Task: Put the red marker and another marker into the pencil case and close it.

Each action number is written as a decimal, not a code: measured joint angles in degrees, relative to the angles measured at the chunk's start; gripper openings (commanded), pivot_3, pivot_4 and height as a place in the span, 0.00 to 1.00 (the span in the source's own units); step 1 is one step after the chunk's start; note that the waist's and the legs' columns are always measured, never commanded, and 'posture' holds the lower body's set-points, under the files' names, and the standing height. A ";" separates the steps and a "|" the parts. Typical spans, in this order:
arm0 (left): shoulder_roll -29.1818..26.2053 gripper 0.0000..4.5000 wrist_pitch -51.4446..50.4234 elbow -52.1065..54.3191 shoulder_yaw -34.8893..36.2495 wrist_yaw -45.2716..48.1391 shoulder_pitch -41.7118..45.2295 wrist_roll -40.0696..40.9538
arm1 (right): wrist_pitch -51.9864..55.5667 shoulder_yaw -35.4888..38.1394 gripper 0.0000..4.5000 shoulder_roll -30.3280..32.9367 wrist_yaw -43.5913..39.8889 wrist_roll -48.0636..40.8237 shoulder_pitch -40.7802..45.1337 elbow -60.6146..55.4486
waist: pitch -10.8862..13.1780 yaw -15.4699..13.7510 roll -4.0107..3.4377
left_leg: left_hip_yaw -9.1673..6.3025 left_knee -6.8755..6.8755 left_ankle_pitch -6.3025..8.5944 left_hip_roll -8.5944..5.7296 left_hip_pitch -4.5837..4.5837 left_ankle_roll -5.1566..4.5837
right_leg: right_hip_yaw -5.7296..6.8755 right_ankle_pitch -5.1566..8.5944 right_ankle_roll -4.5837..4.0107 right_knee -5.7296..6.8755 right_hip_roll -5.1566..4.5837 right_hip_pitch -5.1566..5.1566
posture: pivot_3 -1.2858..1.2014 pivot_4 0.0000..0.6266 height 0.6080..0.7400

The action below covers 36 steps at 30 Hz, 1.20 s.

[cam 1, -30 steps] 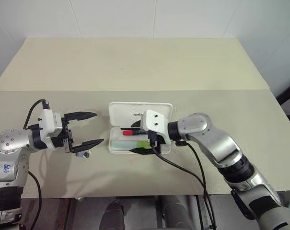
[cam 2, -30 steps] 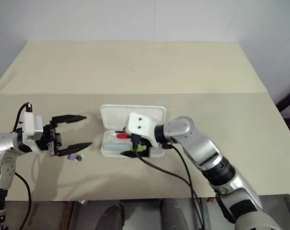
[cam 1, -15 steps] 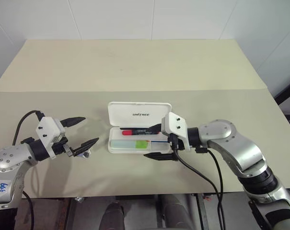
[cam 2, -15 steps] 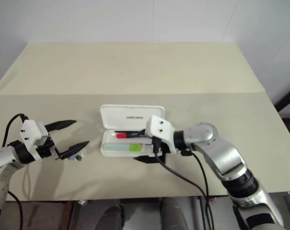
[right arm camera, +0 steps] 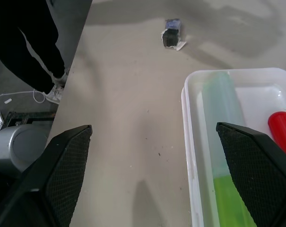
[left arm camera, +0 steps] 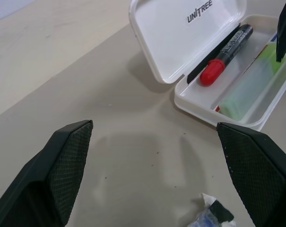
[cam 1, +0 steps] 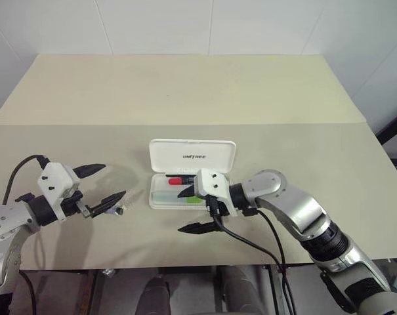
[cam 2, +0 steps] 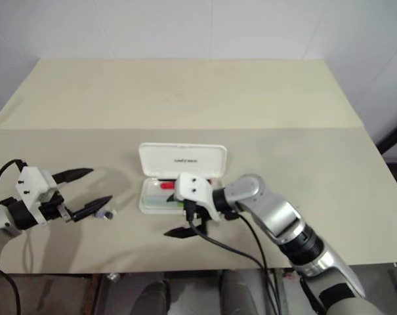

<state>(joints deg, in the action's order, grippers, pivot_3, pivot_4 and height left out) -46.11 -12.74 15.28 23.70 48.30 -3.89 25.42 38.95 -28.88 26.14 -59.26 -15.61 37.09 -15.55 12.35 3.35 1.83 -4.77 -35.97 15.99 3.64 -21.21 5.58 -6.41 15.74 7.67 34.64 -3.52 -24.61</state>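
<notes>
Both markers, the red marker (left arm camera: 224, 56) and green highlighter (cam 1: 185, 197), now lie in the open pencil case (cam 1: 192, 156). The right tool (cam 1: 197, 209) has pulled back to its front edge; both it and the left tool (cam 1: 98, 184) gape empty. Only closing the lid remains.

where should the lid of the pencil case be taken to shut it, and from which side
Judging by its pose, take the lid at its free far long edge, reaching over from behind: it stands raised on the hinge along the pencil case tray, so pushing there swings it down toward the robot.

The right gripper (cam 1: 197, 209) covers the right end of the light-green highlighter (cam 1: 174, 196) in the pencil case (cam 1: 192, 157). A small crumpled object (left arm camera: 211, 216) is too small to identify.
</notes>
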 measured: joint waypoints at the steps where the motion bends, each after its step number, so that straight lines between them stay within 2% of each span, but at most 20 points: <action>1: 0.00 1.00 -0.01 0.05 0.00 0.00 0.00 0.00 | -0.21 -0.08 0.99 -0.02 0.00 0.37 0.00 0.43 | 0.00 -0.07 0.00 | 0.00 0.00 0.00 0.00 -0.01 0.00 | 0.00 0.00 0.00 0.00 0.00 0.00 | 0.52 0.24 1.00; 12: 0.12 1.00 -0.25 0.04 -0.56 0.09 1.53 0.00 | -1.50 -0.08 0.99 -1.81 0.39 2.75 0.67 2.84 | 0.00 -0.02 0.00 | 0.00 0.01 0.01 0.00 -0.01 0.01 | 0.00 -0.01 0.01 0.00 0.00 0.00 | 0.52 0.24 1.00; 29: 0.64 1.00 0.73 0.04 -2.41 0.93 3.10 -0.01 | -2.04 -0.66 0.99 -1.14 0.34 4.51 -1.16 1.99 | 0.00 0.00 0.01 | 0.00 0.00 0.01 0.00 -0.01 0.02 | 0.00 -0.01 0.02 0.00 0.00 0.00 | 0.52 0.24 1.00; 36: 0.66 1.00 -1.07 3.49 -0.82 -0.58 -2.88 0.00 | -2.35 8.27 0.99 3.45 -1.01 -0.41 -1.95 -2.57 | 0.00 -0.08 0.01 | 0.00 0.05 0.07 0.01 -0.02 0.01 | 0.00 -0.01 0.02 -0.05 0.00 -0.01 | 0.52 0.24 1.00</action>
<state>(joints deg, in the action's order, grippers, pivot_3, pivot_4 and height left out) -45.45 -13.81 18.77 22.88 47.72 -6.77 25.42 36.60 -20.62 29.59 -60.28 -16.01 35.14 -18.11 12.35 3.27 1.84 -4.78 -35.92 16.06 3.65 -21.23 5.59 -6.41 15.74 7.69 34.59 -3.52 -24.62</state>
